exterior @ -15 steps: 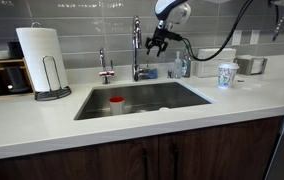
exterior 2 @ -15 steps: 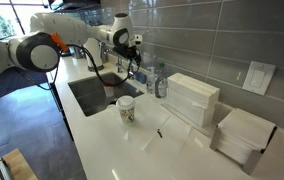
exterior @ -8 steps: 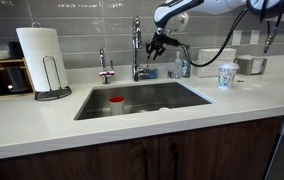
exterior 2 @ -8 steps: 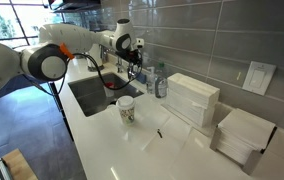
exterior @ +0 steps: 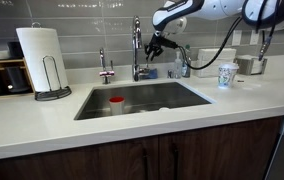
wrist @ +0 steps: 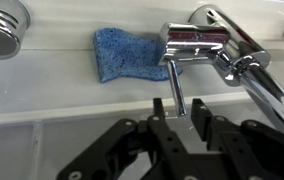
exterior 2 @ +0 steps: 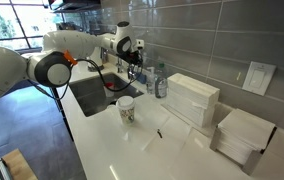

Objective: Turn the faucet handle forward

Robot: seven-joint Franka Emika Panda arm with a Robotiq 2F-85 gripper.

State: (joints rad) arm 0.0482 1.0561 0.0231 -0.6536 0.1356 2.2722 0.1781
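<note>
**Approach to the lever, contact stage.** In the wrist view, the faucet handle [wrist: 178, 88] shows as a slim chrome lever. It projects from the horizontal chrome body of the gooseneck faucet [wrist: 244, 62] toward the camera. The pincer [wrist: 179, 126] is part-open, with one jaw on each side of the lever's free end. A thin gap seems to remain on both sides, so no clamp is evident, and it cannot be told whether either pad touches. A blue sponge [wrist: 125, 54] lies on the ledge just beside the faucet body. A round chrome knob [wrist: 4, 26] stands well apart from the faucet, beyond the sponge.

In an exterior view, the pincer [exterior: 156, 44] hangs close beside the faucet [exterior: 136, 45], about halfway up its height and above the sink [exterior: 187, 104]. The smaller tap [exterior: 104, 66] stands near the faucet on the side away from the arm and is not engaged. A paper cup [exterior: 227, 74] rests on the worktop [exterior: 102, 132], well apart from the faucet on the arm's side.

**Step in hand (judged):** the lever is bracketed but not yet turned.

**Next move (judged):** either close the jaws lightly or press with one jaw. Then sweep the wrist in an arc centred on the faucet body, so that the lever swings forward without slipping out past the fingertips.
</note>
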